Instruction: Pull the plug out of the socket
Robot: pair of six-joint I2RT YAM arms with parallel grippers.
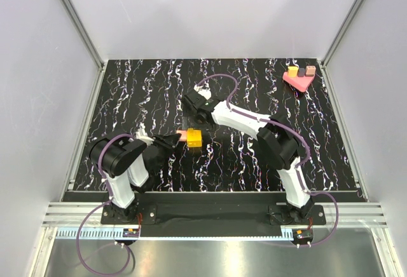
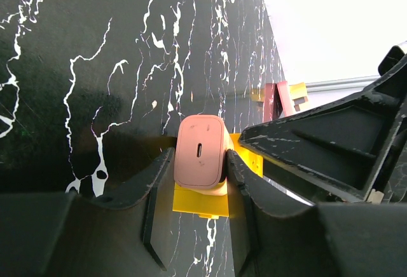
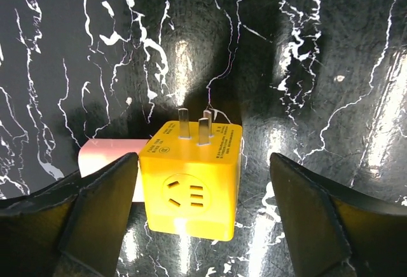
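Observation:
A yellow cube socket lies on the black marbled table, its metal prongs pointing towards the top of the right wrist picture. The pink plug sticks out of its left side. My left gripper is shut on the pink plug, one finger against each side, with the socket just behind it. My right gripper hangs open over the socket. Its left finger is close beside the cube and its right finger stands well apart. The plug shows past the left finger.
A pink stand carrying small yellow and brown blocks sits at the far right corner of the table. White walls on aluminium posts enclose the table on three sides. The right arm reaches across the middle towards the socket.

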